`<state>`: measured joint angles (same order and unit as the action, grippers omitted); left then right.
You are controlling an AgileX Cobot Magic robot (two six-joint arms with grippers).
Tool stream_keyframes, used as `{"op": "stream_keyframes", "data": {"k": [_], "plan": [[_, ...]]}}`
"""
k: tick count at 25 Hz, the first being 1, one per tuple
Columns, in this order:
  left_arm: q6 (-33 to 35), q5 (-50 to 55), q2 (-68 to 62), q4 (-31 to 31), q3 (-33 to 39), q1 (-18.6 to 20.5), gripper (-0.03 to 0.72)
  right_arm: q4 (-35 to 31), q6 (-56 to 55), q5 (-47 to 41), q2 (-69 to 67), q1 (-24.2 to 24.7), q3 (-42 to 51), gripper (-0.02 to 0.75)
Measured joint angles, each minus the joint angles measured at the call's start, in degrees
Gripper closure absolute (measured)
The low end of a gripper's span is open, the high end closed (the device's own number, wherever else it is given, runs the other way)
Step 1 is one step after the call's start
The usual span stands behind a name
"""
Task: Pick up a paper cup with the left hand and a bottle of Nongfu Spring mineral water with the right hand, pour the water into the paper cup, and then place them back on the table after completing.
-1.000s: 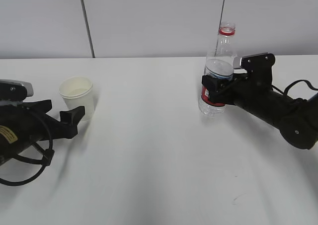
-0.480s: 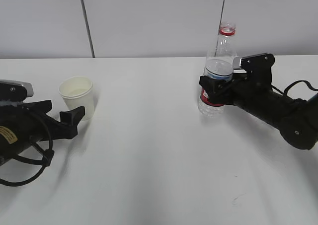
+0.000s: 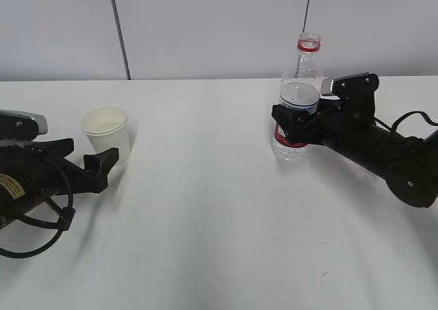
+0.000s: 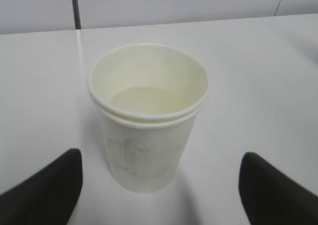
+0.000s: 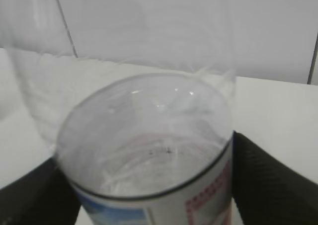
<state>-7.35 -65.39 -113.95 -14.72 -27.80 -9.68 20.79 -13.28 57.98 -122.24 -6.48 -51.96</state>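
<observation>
The cream paper cup stands upright on the white table at the left. Its inside shows a pale flat surface; whether that is water I cannot tell. My left gripper lies just in front of the cup, open, with both black fingers wide of it and not touching. The capless bottle, with its red neck ring and red label, stands upright on the table at the right. Water shows about halfway up inside it. My right gripper straddles its label band, jaws spread.
A pale panelled wall runs behind the table's far edge. Black cables loop beside the left arm, and another cable trails behind the right arm. The white tabletop stretches between the two arms.
The bottle has stayed standing upright on the table. The right gripper's near finger has shifted outward from it. Cup and left gripper have stayed still.
</observation>
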Motion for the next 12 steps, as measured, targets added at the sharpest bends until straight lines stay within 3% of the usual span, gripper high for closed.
{"op": "stream_keyframes", "data": {"k": [12], "plan": [[0.0, 0.1, 0.4, -0.2, 0.0, 0.0, 0.101, 0.0, 0.4, 0.0, 4.6, 0.0, 7.2, 0.106]]}}
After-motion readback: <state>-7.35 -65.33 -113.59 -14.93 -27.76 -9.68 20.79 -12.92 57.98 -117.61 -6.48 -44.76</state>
